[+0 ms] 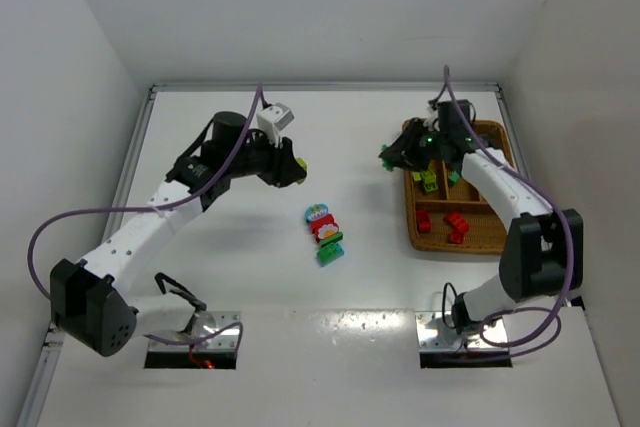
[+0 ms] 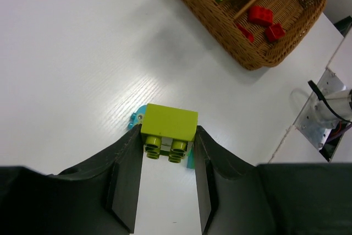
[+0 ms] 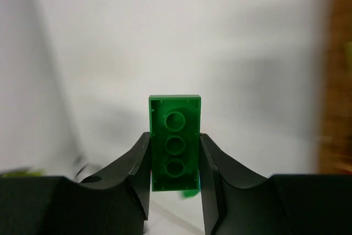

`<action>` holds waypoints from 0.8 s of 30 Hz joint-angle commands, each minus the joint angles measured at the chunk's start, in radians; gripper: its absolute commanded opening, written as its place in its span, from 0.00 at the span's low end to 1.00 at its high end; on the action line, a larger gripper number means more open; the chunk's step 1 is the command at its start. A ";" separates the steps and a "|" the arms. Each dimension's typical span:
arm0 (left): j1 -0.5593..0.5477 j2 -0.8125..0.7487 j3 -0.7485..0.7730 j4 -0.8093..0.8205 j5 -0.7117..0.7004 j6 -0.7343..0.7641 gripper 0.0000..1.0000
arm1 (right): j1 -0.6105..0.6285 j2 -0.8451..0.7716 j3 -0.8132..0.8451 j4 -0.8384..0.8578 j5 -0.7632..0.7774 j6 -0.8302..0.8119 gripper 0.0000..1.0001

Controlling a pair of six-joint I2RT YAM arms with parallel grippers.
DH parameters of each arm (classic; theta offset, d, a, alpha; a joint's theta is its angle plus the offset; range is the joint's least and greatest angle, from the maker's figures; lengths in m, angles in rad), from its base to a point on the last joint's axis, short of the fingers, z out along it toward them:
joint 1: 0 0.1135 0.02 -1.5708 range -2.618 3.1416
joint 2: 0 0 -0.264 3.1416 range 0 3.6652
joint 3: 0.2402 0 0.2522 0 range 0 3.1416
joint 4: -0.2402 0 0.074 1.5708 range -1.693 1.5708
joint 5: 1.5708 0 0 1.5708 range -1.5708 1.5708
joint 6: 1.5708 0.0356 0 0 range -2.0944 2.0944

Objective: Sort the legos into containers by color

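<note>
While the lime-green brick (image 2: 169, 127) sits pinched between the two fingers of the left gripper (image 2: 168, 137), its studs face back toward the wrist and it hangs above the white table (image 1: 230, 247), well apart from the wicker tray (image 1: 497, 237). In the left wrist view a teal brick (image 2: 136, 118) peeks out from behind it, lying on the table below.

The dark green brick (image 3: 175, 142) is clamped on its long sides by the right gripper (image 3: 175, 152), with its hollow underside (three round tubes in a row) turned to the wrist camera. From above, this brick is in the air just beside the tray's left edge, near the far end.

Between the two grippers, a short row of loose bricks (image 1: 324, 232) lies on the table: a teal one with a white printed block, then red, green and teal pieces touching one another.

Inside the tray, red bricks (image 1: 455, 224) lie in the near part and lime-green ones (image 1: 428, 180) farther back, partly hidden under the right arm.
</note>
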State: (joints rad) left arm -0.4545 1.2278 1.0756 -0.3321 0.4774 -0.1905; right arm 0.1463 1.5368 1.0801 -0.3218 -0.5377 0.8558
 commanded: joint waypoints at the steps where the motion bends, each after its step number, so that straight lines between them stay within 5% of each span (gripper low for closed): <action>1: 0.025 0.001 0.032 0.004 -0.028 -0.044 0.00 | -0.036 -0.090 0.090 -0.246 0.589 -0.179 0.16; 14: -0.006 0.139 0.115 -0.019 -0.017 -0.109 0.00 | -0.243 0.204 0.322 -0.246 0.881 -0.261 0.18; 24: -0.087 0.265 0.247 -0.019 -0.049 -0.176 0.00 | -0.272 0.375 0.443 -0.237 0.841 -0.271 0.33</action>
State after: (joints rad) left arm -0.5213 1.4700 1.2644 -0.3717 0.4374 -0.3317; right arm -0.1177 1.9007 1.4677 -0.5617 0.2913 0.5980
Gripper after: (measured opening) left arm 0.432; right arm 0.342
